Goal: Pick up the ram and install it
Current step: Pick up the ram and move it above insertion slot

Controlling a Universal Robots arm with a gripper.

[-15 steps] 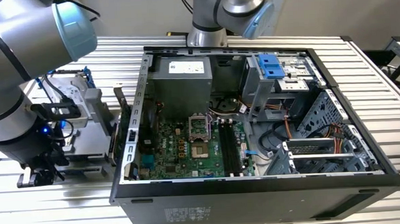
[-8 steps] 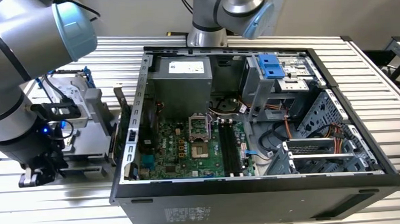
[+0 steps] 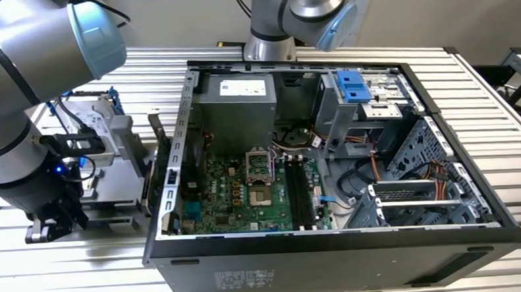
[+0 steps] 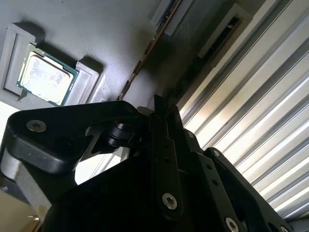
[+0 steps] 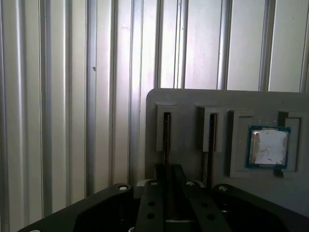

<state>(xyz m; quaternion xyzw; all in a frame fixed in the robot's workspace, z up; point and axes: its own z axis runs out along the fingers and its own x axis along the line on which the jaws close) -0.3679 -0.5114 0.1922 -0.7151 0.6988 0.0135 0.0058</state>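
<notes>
In the first wrist view two rams stand on edge in slots of a grey holder (image 5: pixel 188 99). My gripper (image 5: pixel 168 169) is down over the ram (image 5: pixel 166 137) farther from the processor, its fingers nearly together on either side of the stick's near end. That ram still sits in its slot. The other ram (image 5: pixel 211 140) stands one slot over and appears as a thin strip (image 4: pixel 145 53) in the second wrist view, beside the gripper (image 4: pixel 163 106). In the exterior view the gripper (image 3: pixel 53 227) hangs low at the exterior view's left, beside the case.
A processor (image 5: pixel 268 147) lies in a pocket of the holder. The open computer case (image 3: pixel 335 242) lies on the ribbed metal table (image 3: pixel 63 273), with long black motherboard slots (image 3: pixel 299 190) near its middle. A fixture with a drive (image 3: pixel 102 136) stands behind my arm.
</notes>
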